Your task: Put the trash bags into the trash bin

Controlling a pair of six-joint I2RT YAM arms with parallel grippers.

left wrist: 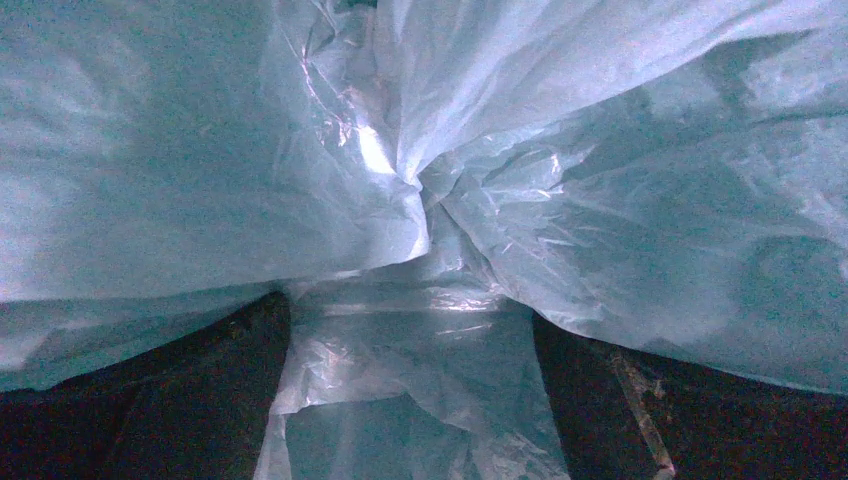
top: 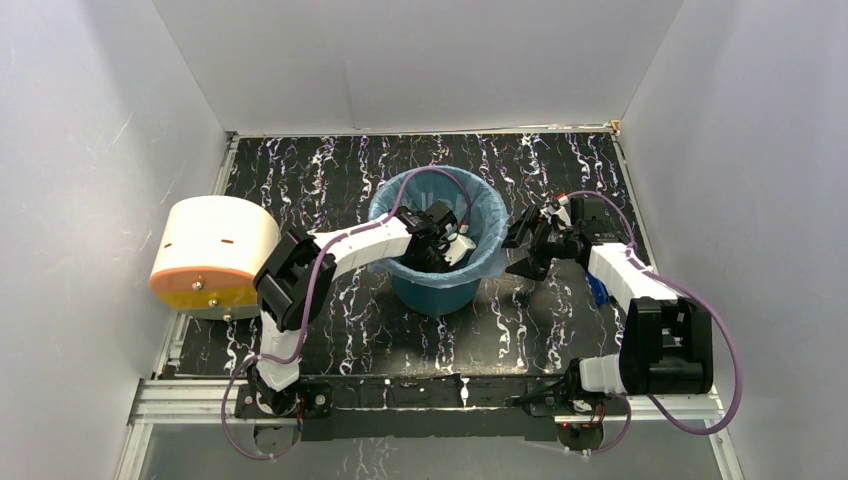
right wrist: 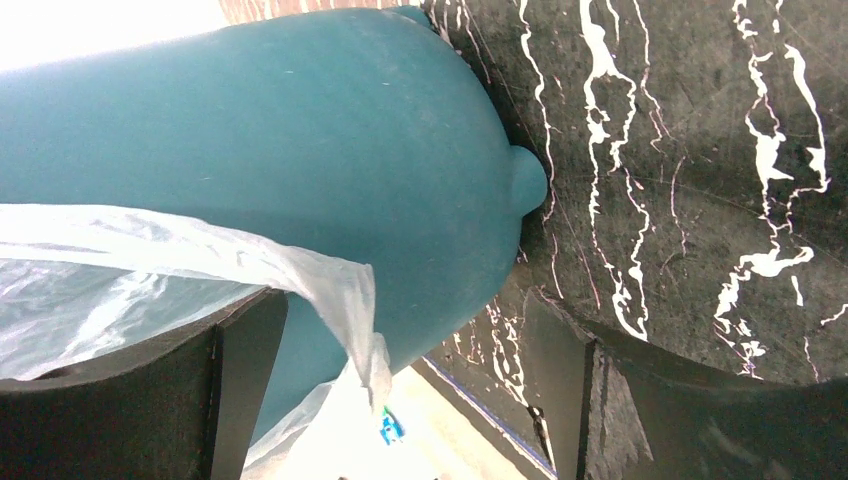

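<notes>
The teal trash bin (top: 432, 293) stands mid-table. The light-blue trash bag (top: 489, 228) lines it, its edge folded over the rim. My left gripper (top: 450, 246) reaches down inside the bin. In the left wrist view, crinkled bag film (left wrist: 420, 200) fills the frame. The left gripper (left wrist: 415, 400) is open, with loose film lying between its dark fingers (left wrist: 170, 400). My right gripper (top: 523, 250) hovers just right of the bin, open. The right wrist view shows the bin wall (right wrist: 330, 140) and the bag's hanging edge (right wrist: 350, 290) between the right gripper's (right wrist: 400, 390) spread fingers.
A cream cylinder with an orange end (top: 210, 255) lies at the table's left edge, beside the left arm. A small blue object (top: 597, 290) sits under the right forearm. White walls close in the black marbled tabletop (top: 560, 170) on three sides.
</notes>
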